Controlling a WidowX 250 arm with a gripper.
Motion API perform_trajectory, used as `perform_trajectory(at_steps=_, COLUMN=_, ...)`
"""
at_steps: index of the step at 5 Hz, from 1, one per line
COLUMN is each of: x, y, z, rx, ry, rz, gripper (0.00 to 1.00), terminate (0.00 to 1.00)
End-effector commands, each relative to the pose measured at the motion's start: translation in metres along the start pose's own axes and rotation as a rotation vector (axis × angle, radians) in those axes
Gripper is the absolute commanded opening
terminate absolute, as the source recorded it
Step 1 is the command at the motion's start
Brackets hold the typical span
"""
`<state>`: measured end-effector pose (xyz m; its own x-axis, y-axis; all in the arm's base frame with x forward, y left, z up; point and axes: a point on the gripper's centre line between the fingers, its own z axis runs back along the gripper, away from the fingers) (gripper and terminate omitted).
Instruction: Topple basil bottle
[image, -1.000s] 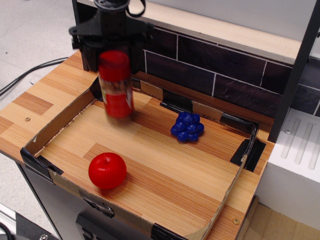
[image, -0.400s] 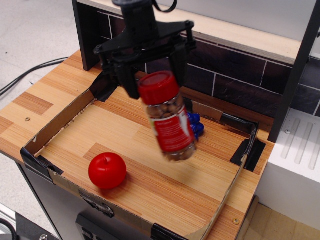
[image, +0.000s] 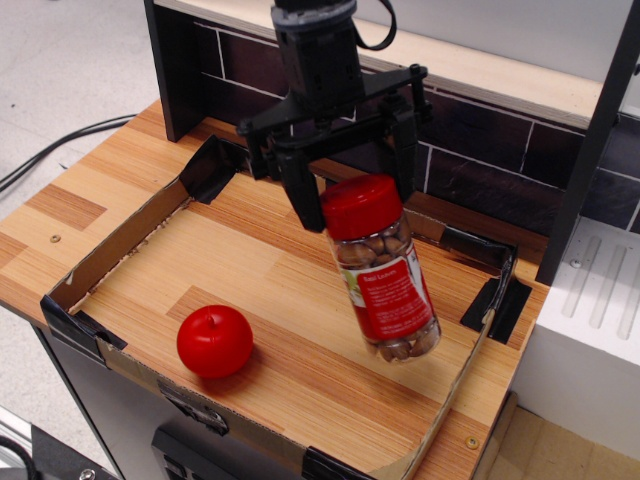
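The basil bottle (image: 388, 290), a clear jar with a red cap and red label, hangs tilted over the right half of the tray, its base near the wooden floor towards the right rim. My gripper (image: 357, 207) comes down from above. Its black fingers (image: 300, 195) straddle the red cap, which sits between them, and they hold the bottle by the cap.
A red apple (image: 214, 340) lies at the front left of the low cardboard tray (image: 110, 252). The blue grape cluster is hidden behind the bottle. A dark brick wall (image: 480, 150) runs along the back. A black post (image: 590, 140) and a white block (image: 590, 320) stand to the right.
My gripper moved from the tray's back left to the right and forward, carrying the bottle. The bottle went from nearly upright to tilted and now covers the grapes.
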<state>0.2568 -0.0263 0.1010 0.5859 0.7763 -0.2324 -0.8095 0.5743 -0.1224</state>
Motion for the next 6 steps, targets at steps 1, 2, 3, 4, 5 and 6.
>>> perform_trajectory(at_steps=1, x=0.032, y=0.005, z=-0.004, rx=-0.007, ry=-0.025, rz=0.173, gripper=0.0, terminate=0.0)
perform_trajectory(at_steps=2, x=0.044, y=0.014, z=-0.012, rx=0.009, ry=-0.073, rz=0.189, gripper=0.0, terminate=0.0)
perform_trajectory(at_steps=3, x=0.056, y=0.022, z=-0.014, rx=0.013, ry=-0.107, rz=0.213, gripper=0.0, terminate=0.0)
perform_trajectory(at_steps=4, x=0.072, y=0.027, z=-0.012, rx=0.009, ry=-0.158, rz=0.237, gripper=0.0, terminate=0.0)
perform_trajectory(at_steps=5, x=0.088, y=0.029, z=-0.023, rx=0.011, ry=-0.21, rz=0.276, gripper=0.0, terminate=0.0)
perform_trajectory(at_steps=6, x=0.1, y=0.035, z=-0.031, rx=0.03, ry=-0.247, rz=0.29, gripper=0.0, terminate=0.0)
